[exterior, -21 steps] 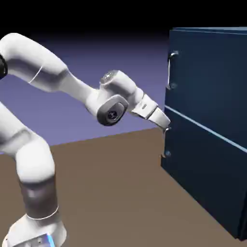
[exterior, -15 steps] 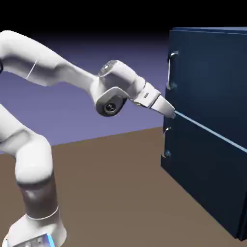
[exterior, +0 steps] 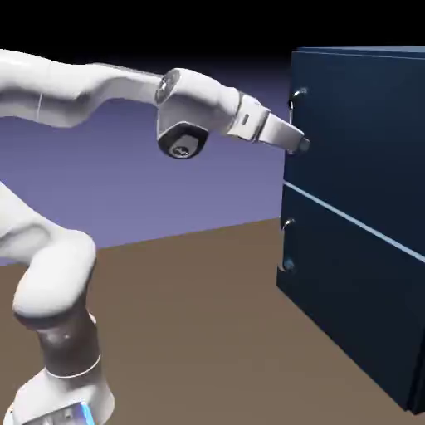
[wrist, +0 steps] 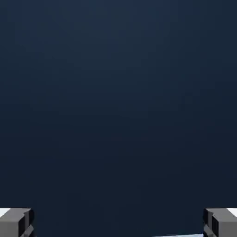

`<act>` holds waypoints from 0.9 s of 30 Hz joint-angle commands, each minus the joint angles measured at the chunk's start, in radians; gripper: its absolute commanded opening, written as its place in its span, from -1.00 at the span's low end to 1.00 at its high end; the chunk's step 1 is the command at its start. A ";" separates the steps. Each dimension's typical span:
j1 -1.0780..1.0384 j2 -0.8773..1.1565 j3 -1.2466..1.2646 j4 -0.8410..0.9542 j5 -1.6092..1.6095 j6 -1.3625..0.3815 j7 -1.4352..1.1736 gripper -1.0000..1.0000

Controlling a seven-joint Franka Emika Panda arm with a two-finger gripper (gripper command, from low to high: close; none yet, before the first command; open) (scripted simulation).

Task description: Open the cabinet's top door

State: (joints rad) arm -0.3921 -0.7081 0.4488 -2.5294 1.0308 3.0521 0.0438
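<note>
The dark navy cabinet [exterior: 357,216] stands at the exterior view's right, its two doors split by a pale line. The top door [exterior: 357,124] carries a short silver vertical handle [exterior: 294,106] at its left edge. My gripper [exterior: 299,143] sits at the lower end of that handle, close against the door's edge. In the hand view the navy panel [wrist: 118,102] fills the picture, and the two grey fingertips [wrist: 16,222] sit far apart at the bottom corners with nothing between them. The gripper is open. Whether it touches the handle I cannot tell.
The lower door [exterior: 349,290] has its own small handle [exterior: 287,245] at its left edge. The brown table [exterior: 207,332] stretches from the cabinet to the arm's base [exterior: 58,398] at the lower left.
The hand has risen from the pale line between the doors up to the top door's handle, and the arm has stretched out more level.
</note>
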 commanded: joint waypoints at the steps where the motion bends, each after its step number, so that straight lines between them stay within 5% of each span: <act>1: -0.017 -0.006 0.019 0.012 0.044 0.001 -0.029 0.00; 27: -0.460 -0.157 0.511 0.320 1.174 0.017 -0.794 0.00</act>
State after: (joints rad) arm -0.8526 -0.8654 0.9601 -2.2096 2.2052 3.0692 -0.7506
